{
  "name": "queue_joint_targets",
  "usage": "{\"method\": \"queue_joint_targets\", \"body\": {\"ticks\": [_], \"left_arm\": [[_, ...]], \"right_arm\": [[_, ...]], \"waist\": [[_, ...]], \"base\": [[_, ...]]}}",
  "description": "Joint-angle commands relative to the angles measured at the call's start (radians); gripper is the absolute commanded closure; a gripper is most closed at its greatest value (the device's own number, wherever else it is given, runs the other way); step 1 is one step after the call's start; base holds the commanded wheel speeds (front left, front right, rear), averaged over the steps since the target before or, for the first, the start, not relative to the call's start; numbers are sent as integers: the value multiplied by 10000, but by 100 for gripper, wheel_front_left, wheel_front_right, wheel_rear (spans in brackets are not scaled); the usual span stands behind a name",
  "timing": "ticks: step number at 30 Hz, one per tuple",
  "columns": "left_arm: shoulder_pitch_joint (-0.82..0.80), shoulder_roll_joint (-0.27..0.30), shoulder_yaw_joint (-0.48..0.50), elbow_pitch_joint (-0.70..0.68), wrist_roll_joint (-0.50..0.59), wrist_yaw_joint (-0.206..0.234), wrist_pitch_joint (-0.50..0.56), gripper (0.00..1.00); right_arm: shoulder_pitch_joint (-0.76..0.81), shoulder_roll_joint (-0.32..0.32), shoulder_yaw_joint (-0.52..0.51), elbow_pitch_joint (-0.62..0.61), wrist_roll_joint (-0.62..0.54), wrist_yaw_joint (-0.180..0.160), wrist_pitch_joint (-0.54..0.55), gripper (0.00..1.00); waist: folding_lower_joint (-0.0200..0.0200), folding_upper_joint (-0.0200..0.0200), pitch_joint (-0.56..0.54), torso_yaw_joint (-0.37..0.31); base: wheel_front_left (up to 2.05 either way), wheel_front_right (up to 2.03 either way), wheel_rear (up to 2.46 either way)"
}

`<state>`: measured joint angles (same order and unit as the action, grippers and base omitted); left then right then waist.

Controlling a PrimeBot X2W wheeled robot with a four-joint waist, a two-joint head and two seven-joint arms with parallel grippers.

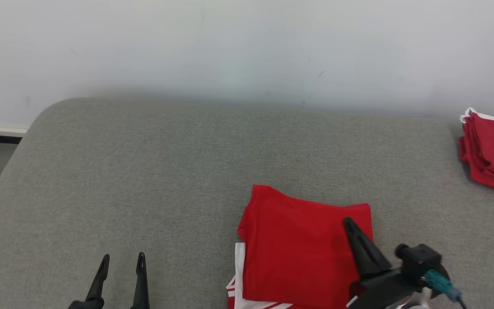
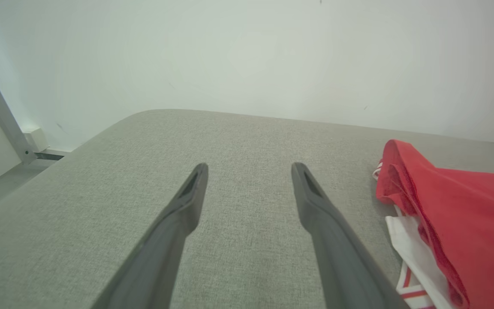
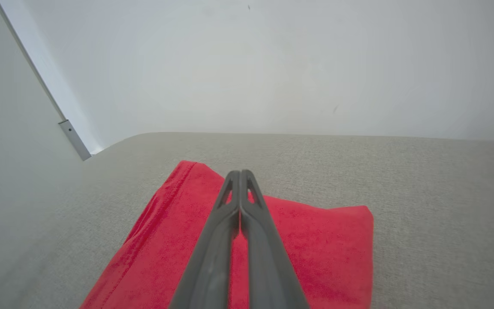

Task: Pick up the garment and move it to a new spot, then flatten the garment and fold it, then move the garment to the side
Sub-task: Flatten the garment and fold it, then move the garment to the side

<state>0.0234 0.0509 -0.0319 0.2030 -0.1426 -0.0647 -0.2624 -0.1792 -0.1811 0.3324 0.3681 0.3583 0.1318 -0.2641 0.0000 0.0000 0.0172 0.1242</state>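
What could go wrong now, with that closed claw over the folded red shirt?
The right gripper is shut and seems to pinch no cloth, so nudging the folded garment aside may drag only the top layer and spoil the fold. The white striped edge poking out could slip further loose. Pushed right, it might bump the other red pile.

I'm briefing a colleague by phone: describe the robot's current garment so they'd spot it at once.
On the grey surface by the white wall, near the front edge, right of centre, lies a folded red garment under the shut right gripper. Unlike the red pile at the far right, it shows striped white trim at its near left corner.
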Motion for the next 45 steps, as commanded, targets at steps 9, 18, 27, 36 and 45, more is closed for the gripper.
{"method": "queue_joint_targets", "body": {"ticks": [9, 18, 27, 36, 45], "left_arm": [[109, -11, -49, -236, 257, 36, -21, 0], [216, -11, -242, -367, 655, 93, -21, 0], [577, -12, -167, -717, 595, 367, -21, 0], [969, -11, 10, -938, 627, 469, -21, 0], [979, -11, 32, -974, 659, 522, -21, 0]], "right_arm": [[1373, 391, -2114, -1283, -809, -28, -4, 100], [2424, 922, -3012, -1836, -1006, -28, -6, 0], [2572, 1114, -3067, -1680, -1366, -28, -6, 0], [2600, 1174, -2986, -1525, -1672, -28, -6, 0], [2514, 1214, -2866, -1542, -1795, -28, -6, 0]], "waist": [[0, 0, -80, -713], [0, 0, -104, -1117], [0, 0, -102, -1354], [0, 0, -114, -1353], [0, 0, -140, -1270]], "base": [[0, 0, 0], [0, 0, 0], [0, 0, 0], [0, 0, 0], [0, 0, 0]]}}
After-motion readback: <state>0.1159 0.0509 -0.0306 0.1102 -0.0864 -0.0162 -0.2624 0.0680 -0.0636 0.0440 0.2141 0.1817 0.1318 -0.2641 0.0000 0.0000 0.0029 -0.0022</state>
